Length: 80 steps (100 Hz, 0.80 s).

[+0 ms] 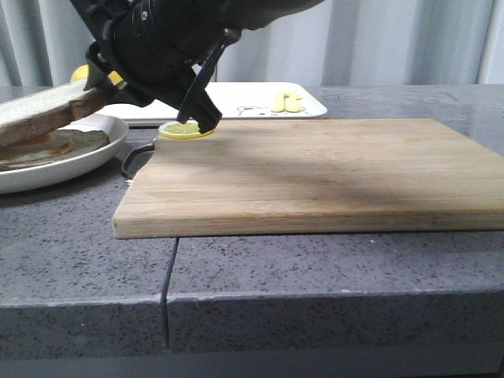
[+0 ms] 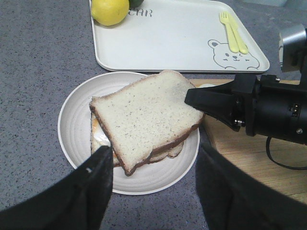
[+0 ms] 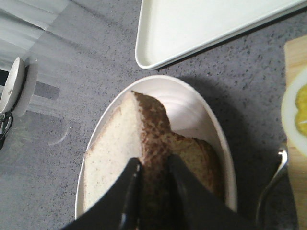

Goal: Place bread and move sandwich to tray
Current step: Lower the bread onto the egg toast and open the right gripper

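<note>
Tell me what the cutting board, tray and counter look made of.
Cutting board: wood, perhaps bamboo, matte, with visible grain strips. Tray: likely plastic or melamine, smooth off-white with a printed bear. Counter: speckled grey stone or composite, with a seam.

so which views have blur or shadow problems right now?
Front view: right gripper is close to the lens, dark and soft, and a broad shadow lies across the cutting board. Right wrist view: fingers blurred, bread edge shaded. Left wrist view: sharp and evenly lit, though its own fingers are defocused.
</note>
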Available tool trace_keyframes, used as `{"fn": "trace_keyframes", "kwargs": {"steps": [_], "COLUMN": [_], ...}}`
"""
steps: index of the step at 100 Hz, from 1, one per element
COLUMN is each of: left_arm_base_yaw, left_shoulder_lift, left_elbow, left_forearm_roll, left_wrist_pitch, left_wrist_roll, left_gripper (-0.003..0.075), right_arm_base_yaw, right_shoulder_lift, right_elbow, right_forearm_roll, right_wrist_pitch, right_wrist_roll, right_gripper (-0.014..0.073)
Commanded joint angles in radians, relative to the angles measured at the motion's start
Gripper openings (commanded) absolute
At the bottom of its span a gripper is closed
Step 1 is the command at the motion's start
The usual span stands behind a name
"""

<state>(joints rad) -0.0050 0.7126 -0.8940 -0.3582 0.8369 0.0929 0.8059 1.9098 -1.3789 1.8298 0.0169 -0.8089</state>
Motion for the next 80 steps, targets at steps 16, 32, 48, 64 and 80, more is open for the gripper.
{"fn": "trace_keyframes", "kwargs": {"steps": [16, 32, 48, 64, 80], "left_arm_base_yaw": [0.003, 0.003, 0.003, 0.003, 0.003], "left_shoulder_lift": [0.005, 0.005, 0.005, 0.005, 0.005], "left_elbow": [-0.030, -0.030, -0.030, -0.030, -0.030], "left_forearm_roll": [-0.025, -0.025, -0.025, -0.025, -0.025], "left_wrist_pitch": [-0.071, -0.071, -0.071, -0.071, -0.071], "left_wrist_roll": [0.004, 0.004, 0.004, 0.004, 0.004], "left_gripper": [0.0366, 0.0366, 0.0366, 0.0366, 0.0366], "right_arm_base_yaw": [0.001, 0.001, 0.001, 0.001, -0.010], "right_shoulder_lift": [-0.050, -0.050, -0.050, -0.054, -0.102], "right_elbow": [-0.024, -0.024, -0.024, -0.024, -0.025], "right_forearm_roll": [0.046, 0.046, 0.045, 0.029, -0.035], "right_wrist_pitch": [0.008, -0.027, -0.042, -0.057, -0.084], "right_wrist_roll": [-0.025, -0.025, -0.026, -0.026, -0.026], "right_gripper": [0.0407, 0.0449, 0.0450, 0.0450, 0.0450]}}
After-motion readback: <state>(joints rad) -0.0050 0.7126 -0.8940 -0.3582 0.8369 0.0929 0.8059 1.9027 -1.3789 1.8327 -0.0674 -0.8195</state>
